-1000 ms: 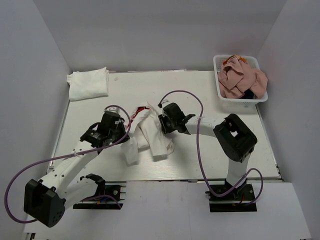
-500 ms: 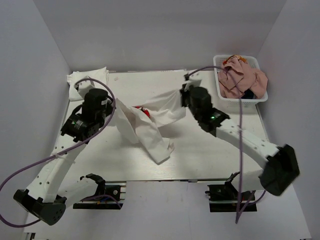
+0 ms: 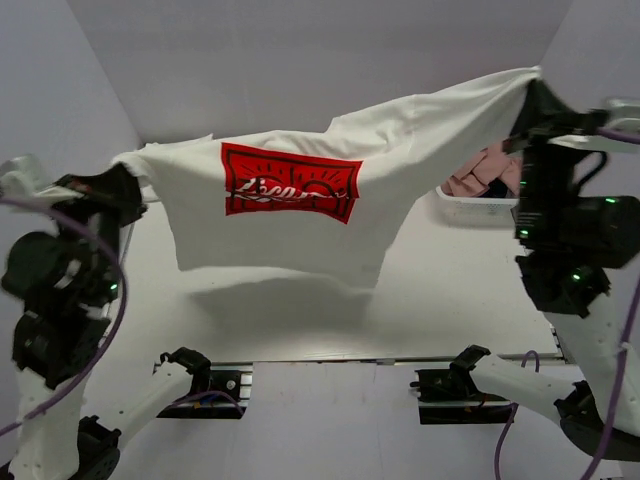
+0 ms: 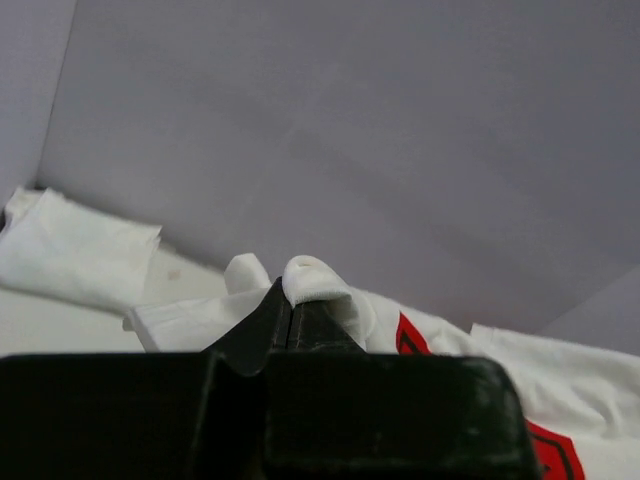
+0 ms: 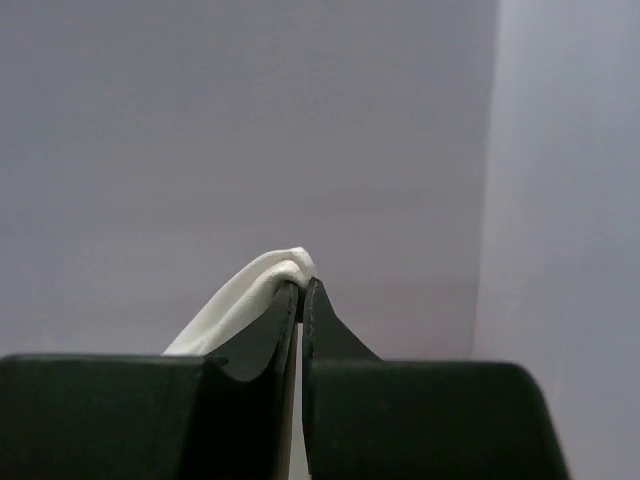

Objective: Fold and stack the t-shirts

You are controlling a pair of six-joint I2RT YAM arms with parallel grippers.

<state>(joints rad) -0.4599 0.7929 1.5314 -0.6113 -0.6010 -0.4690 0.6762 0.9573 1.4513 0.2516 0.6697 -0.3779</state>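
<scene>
The white t-shirt with the red square Coca-Cola print (image 3: 290, 182) hangs stretched wide in the air above the table, held at both ends. My left gripper (image 3: 128, 172) is shut on its left edge; the cloth bunches over the closed jaws in the left wrist view (image 4: 315, 285). My right gripper (image 3: 532, 88) is shut on its right edge, with a white fold pinched at the tips (image 5: 285, 272). A folded white shirt (image 4: 70, 255) lies at the table's back left. The pink shirt (image 3: 490, 170) shows in the basket behind the raised shirt.
The white mesh basket (image 3: 470, 208) stands at the back right, partly hidden by the raised shirt and my right arm. Grey walls enclose the table (image 3: 440, 300) on three sides. Both arms are raised high and close to the camera.
Both grippers have risen high and moved apart, lifting the Coca-Cola shirt off the table and spreading it from a crumpled heap into a wide hanging sheet with the print facing the camera.
</scene>
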